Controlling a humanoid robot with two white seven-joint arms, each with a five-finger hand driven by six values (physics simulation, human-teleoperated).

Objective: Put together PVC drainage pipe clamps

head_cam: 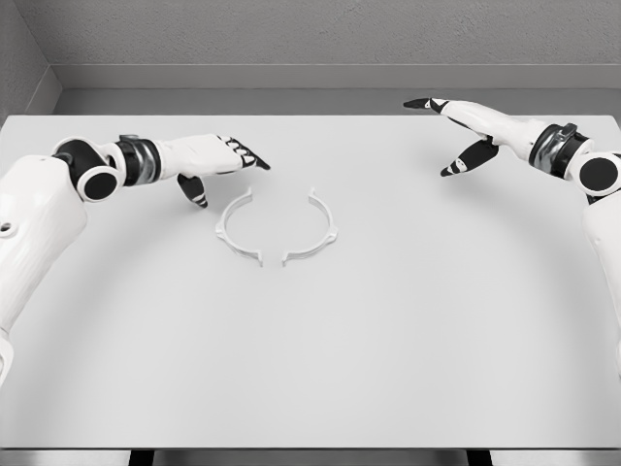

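Clamp halves (237, 227) (312, 229) lie apart between spread, empty left hand (218, 160) and right hand (461, 131).

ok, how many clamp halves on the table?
2. Left clamp half lies near the left hand; right clamp half faces it across a gap, ends apart. Nothing appears hidden.
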